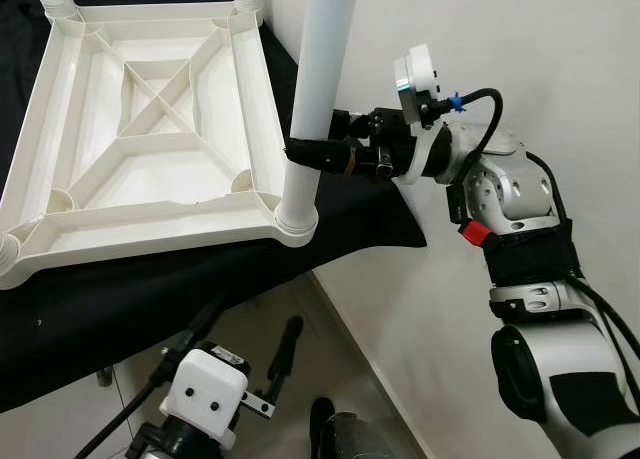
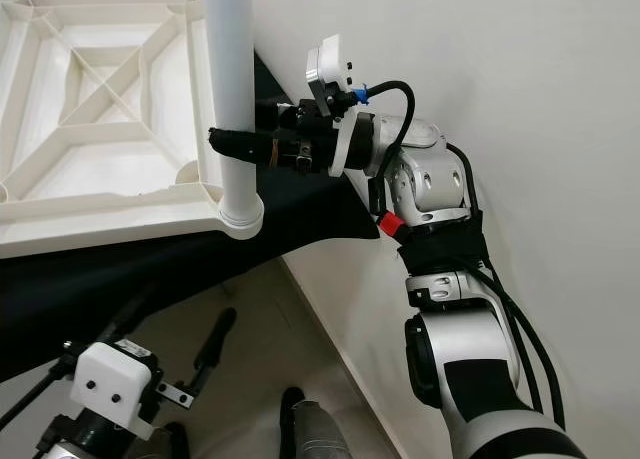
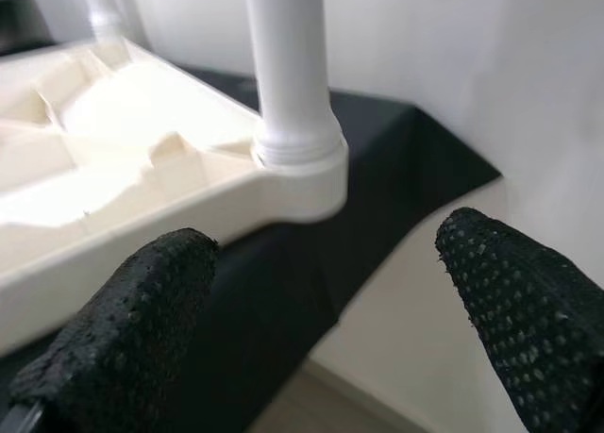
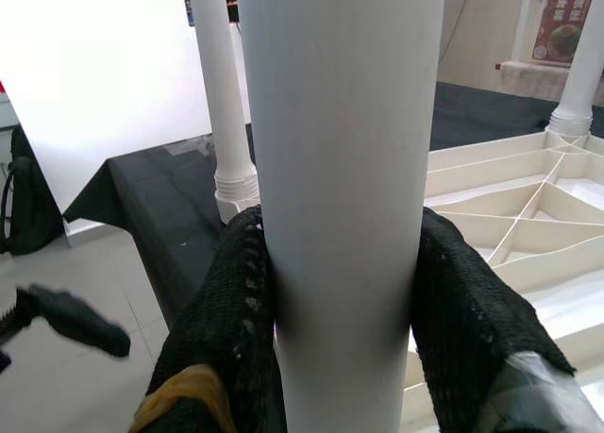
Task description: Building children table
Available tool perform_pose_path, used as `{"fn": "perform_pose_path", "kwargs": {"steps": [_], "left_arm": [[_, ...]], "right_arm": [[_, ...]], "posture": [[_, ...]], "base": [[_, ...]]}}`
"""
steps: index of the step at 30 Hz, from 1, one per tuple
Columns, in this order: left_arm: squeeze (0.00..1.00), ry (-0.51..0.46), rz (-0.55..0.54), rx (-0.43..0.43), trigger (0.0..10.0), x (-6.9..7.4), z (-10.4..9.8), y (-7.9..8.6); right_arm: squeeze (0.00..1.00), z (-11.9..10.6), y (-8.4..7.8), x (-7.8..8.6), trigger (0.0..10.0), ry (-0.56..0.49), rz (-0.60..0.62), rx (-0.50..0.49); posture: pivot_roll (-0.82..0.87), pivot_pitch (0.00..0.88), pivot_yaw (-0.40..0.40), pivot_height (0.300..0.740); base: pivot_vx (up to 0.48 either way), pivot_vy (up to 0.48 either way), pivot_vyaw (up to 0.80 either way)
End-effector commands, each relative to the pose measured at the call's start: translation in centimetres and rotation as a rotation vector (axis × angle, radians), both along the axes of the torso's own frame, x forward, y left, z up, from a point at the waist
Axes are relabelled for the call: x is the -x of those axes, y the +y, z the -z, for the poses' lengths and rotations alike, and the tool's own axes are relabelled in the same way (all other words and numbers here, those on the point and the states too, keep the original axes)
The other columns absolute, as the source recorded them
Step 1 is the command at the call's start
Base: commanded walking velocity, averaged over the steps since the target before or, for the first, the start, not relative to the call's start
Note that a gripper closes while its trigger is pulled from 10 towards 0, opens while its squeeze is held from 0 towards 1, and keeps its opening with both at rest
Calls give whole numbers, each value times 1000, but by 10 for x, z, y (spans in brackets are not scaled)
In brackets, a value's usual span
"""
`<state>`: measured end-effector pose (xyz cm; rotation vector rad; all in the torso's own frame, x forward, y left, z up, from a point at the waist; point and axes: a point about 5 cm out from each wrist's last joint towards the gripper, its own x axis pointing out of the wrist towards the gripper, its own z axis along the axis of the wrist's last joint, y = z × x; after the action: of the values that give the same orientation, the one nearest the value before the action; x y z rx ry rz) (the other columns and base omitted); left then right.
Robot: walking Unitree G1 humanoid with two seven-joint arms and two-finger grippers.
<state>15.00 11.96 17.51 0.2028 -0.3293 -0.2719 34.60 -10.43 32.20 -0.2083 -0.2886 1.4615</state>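
An upturned white children's tabletop (image 1: 150, 129) lies ribbed side up on a black-draped table (image 1: 360, 214), its near right corner close to the cloth's edge, with bare wall to the right and open tiled floor (image 1: 300, 319) below. A white table leg (image 1: 318, 89) stands upright in that corner socket. The right claw (image 1: 300, 155) is clenched around this leg just above the socket, one finger on each side. The left claw (image 3: 321, 301) hangs released below the table edge, fingers spread, apart from the tabletop corner.
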Motion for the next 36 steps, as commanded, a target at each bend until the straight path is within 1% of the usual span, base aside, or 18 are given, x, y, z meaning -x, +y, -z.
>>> {"fn": "perform_pose_path", "kwargs": {"steps": [1,8,10,11,12,13,15,16,19,23,27,28,29,30,33,34,35,36], "left_arm": [[0,-7,-17,4,10000,3,-4,2],[0,-64,-11,44,10000,11,-28,3],[0,-74,-9,65,10000,14,-32,1],[0,-79,-2,82,10000,16,-34,-2],[0,-79,-2,82,10000,16,-34,-2],[0,-82,2,92,10000,17,-35,-4],[0,-81,3,96,10000,18,-36,-5],[0,-79,-10,103,10000,16,-35,-3],[0,-74,-29,111,10000,13,-35,1],[0,-69,-45,127,10000,10,-35,3],[0,-61,-110,163,10000,2,-34,13],[0,-58,-122,163,10000,1,-33,16],[0,-58,-122,163,10000,1,-33,16],[0,-57,-127,161,10000,-1,-33,17],[0,-58,-127,162,10000,-3,-33,17],[0,-58,-127,161,10000,-4,-33,17],[0,-57,-126,162,10000,-4,-33,17],[0,-57,-126,162,10000,-4,-33,17]], "right_arm": [[0,13,-5,-1,0,33,-2,27],[0,34,-9,-14,0,97,184,66],[0,53,-19,-21,0,176,361,133],[0,78,-41,-26,0,223,747,174],[0,78,-41,-26,0,223,747,174],[0,97,-58,-17,0,201,1035,175],[0,119,-57,8,0,205,1139,185],[0,146,-35,37,0,274,1101,204],[0,167,-4,68,0,376,967,216],[0,162,0,60,0,371,958,191],[0,133,-9,22,0,311,974,128],[0,127,-10,17,4824,294,989,120],[0,127,-10,17,4824,294,989,120],[0,116,-9,13,10000,257,1024,84],[0,106,-3,13,10000,255,980,15],[373,103,-1,14,10000,258,956,0],[1000,99,3,14,10000,268,904,-32],[1000,99,3,14,10000,268,904,-32]], "posture": [[100,294,-118,740],[120,290,-123,740],[127,282,-146,740],[136,281,-182,740],[136,281,-182,740],[135,268,-192,740],[135,268,-192,740],[116,291,-168,740],[119,284,-165,740],[117,261,-145,740],[104,259,-150,740],[100,258,-147,740],[100,258,-147,740],[99,256,-138,740],[99,257,-131,740],[99,257,-131,740],[103,259,-128,740],[103,259,-128,740]], "base": [[0,0,0],[0,0,0],[0,0,0],[0,0,0],[0,0,0],[0,0,0],[0,0,0],[0,0,0],[0,0,0],[0,0,0],[0,0,0],[0,0,0],[0,0,0],[0,0,0],[0,0,0],[0,0,0],[0,0,0],[0,0,0]]}}
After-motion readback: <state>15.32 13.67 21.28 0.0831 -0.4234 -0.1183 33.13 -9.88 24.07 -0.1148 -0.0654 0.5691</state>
